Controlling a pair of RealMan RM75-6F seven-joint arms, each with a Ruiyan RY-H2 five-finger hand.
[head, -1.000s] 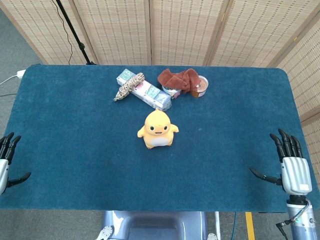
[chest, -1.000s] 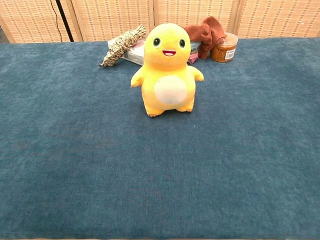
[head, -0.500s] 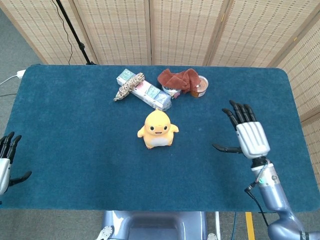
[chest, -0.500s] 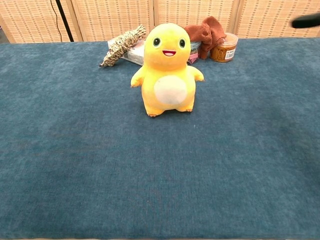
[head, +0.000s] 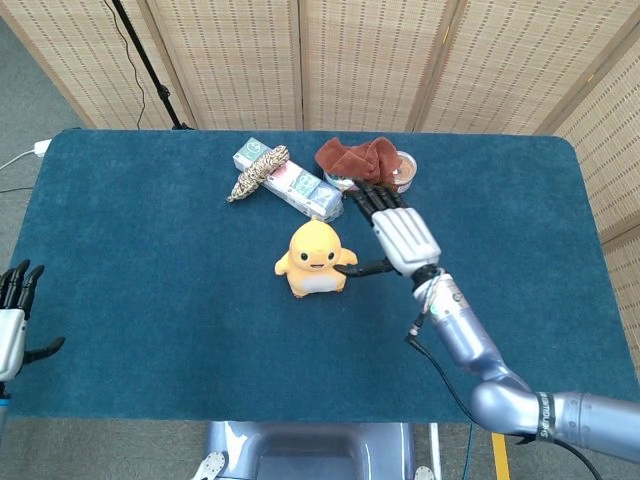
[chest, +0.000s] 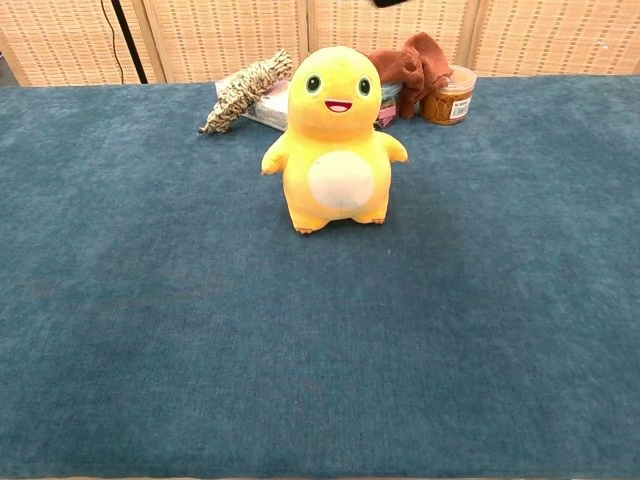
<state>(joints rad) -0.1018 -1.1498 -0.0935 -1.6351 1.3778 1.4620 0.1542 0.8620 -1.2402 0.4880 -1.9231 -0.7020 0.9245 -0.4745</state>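
Note:
A yellow plush duck (head: 315, 258) stands upright in the middle of the blue table (head: 150, 290), facing me; the chest view shows it close up (chest: 337, 140) with nothing touching it. My right hand (head: 397, 234) hovers just right of the duck, fingers spread and pointing toward the back, thumb stretched toward the duck's wing, holding nothing. Only a dark fingertip (chest: 390, 3) of it shows at the top edge of the chest view. My left hand (head: 12, 325) hangs at the table's left front edge, fingers apart and empty.
Behind the duck lie a pastel box (head: 292, 184) with a braided rope bundle (head: 258, 172) on it, a brown cloth (head: 358, 157) over a small tin, and a clear-lidded orange jar (head: 403, 172). Wicker screens and a black stand pole (head: 148, 62) stand behind the table.
My right hand has swept from the table's right front edge up and leftward to just beside the duck. The left hand and all objects have stayed put.

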